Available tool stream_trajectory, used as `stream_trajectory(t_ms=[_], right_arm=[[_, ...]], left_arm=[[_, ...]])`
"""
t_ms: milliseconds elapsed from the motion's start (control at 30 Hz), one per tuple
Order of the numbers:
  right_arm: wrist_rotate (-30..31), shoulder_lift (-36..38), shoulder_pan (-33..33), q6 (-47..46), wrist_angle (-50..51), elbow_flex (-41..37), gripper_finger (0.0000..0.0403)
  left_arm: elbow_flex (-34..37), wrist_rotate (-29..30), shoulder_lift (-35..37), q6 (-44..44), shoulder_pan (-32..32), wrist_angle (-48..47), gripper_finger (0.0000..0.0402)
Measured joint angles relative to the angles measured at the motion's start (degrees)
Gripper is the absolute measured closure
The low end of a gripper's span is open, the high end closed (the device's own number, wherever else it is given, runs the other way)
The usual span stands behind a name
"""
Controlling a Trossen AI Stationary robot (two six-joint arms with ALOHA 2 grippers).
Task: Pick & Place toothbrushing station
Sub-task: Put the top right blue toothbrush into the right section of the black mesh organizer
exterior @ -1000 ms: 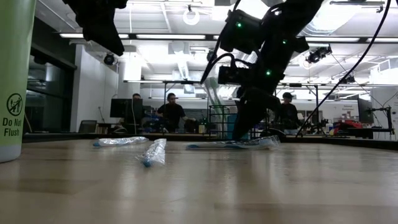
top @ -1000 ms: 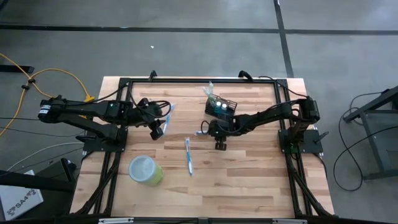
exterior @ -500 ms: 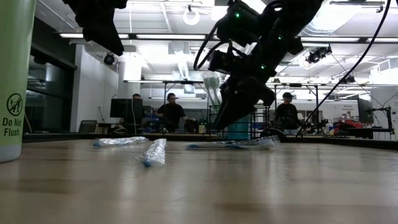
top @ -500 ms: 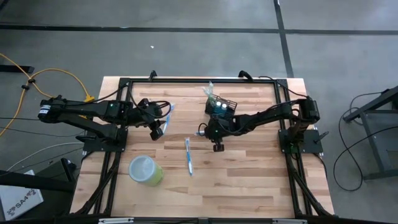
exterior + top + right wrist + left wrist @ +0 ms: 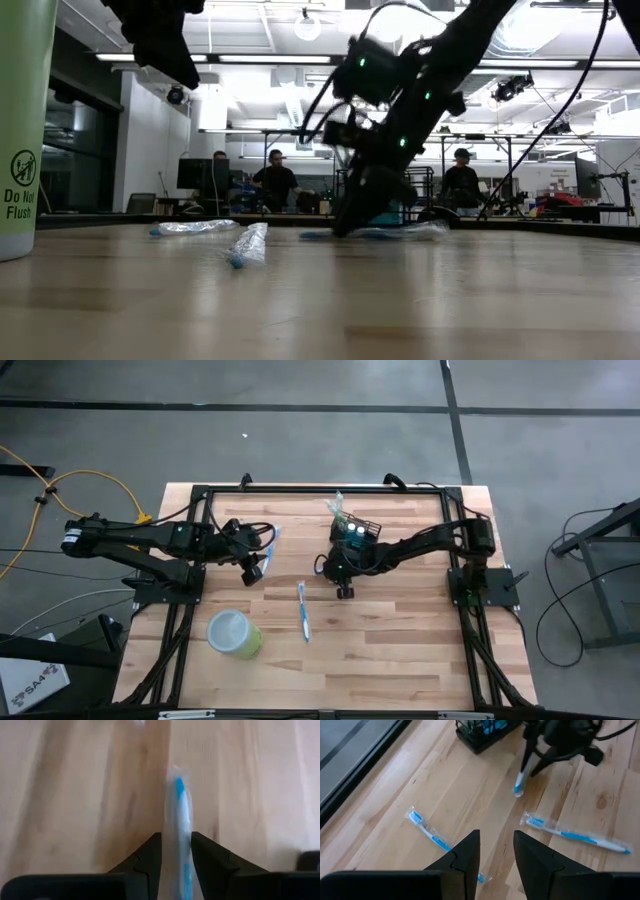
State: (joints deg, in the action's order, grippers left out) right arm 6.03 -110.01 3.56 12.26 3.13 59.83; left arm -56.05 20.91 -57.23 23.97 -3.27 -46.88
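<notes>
Two arms work over one butcher-block table (image 5: pixel 400 650). It carries one black mesh basket (image 5: pixel 360 530), one light-green cup (image 5: pixel 233 632) and three wrapped blue-and-white toothbrushes.

Taking the overhead view as a clock face centred on the table, the basket sits at about 1 o'clock, near the far edge. Its open top faces up and blue items show inside. Its long axis seems to run roughly from 10 to 4 o'clock.

The cup stands at 8 o'clock. One brush (image 5: pixel 303 610) lies just off centre toward 7 o'clock, lengthwise from 12 to 6. A second brush (image 5: pixel 270 544) lies at 10 o'clock, beside the left gripper (image 5: pixel 496 837), whose fingers are spread with nothing between them.

The third brush (image 5: pixel 179 805) lies below the right gripper's (image 5: pixel 175 837) fingers, just on the 6 o'clock side of the basket. From the left wrist view this brush lies flat on the wood.

The wood is pale, with planks running left to right, and a black tube frame borders it. Around the table is grey concrete floor crossed by dark lines, and a yellow cable (image 5: pixel 60 485) lies off at 10 o'clock. Across the table, the low view shows a bright workshop with ceiling lights and several people (image 5: pixel 275 182) seated at desks.
</notes>
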Motion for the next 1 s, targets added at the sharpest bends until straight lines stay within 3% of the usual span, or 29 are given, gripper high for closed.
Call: stream_trajectory(t_ms=[333,567,800,1000], right_arm=[[0.2,-0.8,-0.3,-1.8,0.4,0.0,0.0313],[-0.5,-0.9,-2.7,-2.0,0.2,0.0,0.0387],[-2.3,-0.6,-3.9,-7.0,-0.4,0.0,0.039],[0.5,1.3,-6.0,-7.6,-0.6,-0.1,0.039]], left_arm=[[0.0,0.0,0.0,0.0,-0.3,0.0,0.0289],[0.0,0.0,0.0,0.0,-0.3,0.0,0.0289],[0.0,0.0,0.0,0.0,-0.3,0.0,0.0289],[0.0,-1.0,0.0,0.0,-0.3,0.1,0.0289]])
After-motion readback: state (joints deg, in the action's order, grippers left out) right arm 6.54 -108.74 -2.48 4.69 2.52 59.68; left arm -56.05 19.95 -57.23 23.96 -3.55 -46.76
